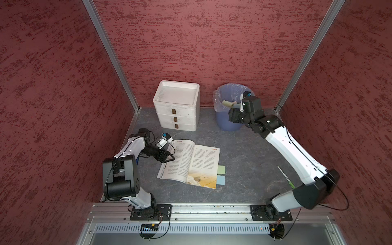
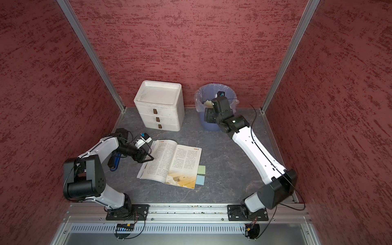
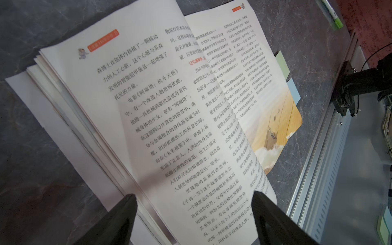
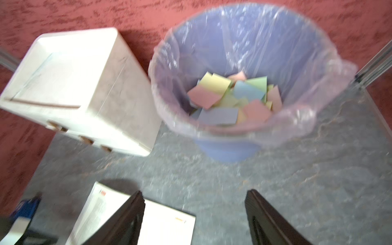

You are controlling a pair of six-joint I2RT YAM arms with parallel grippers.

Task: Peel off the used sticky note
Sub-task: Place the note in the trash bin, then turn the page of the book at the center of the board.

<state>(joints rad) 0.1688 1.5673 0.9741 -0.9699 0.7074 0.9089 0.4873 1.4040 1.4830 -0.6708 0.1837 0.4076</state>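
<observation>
Left gripper [image 3: 194,199] spread, empty, hung over left page of book [image 1: 191,163]. Right gripper [image 4: 194,197] spread, empty, sat near bin [image 1: 222,124] at tabletop's back edge. Green sticky note [image 1: 221,169], blue sticky note [image 1: 220,180] protruded from book's right edge.

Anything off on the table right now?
Nothing spilled or damaged. The open book lies askew to the front rail; a green sticky note and a blue sticky note poke out past its right-hand page.
</observation>
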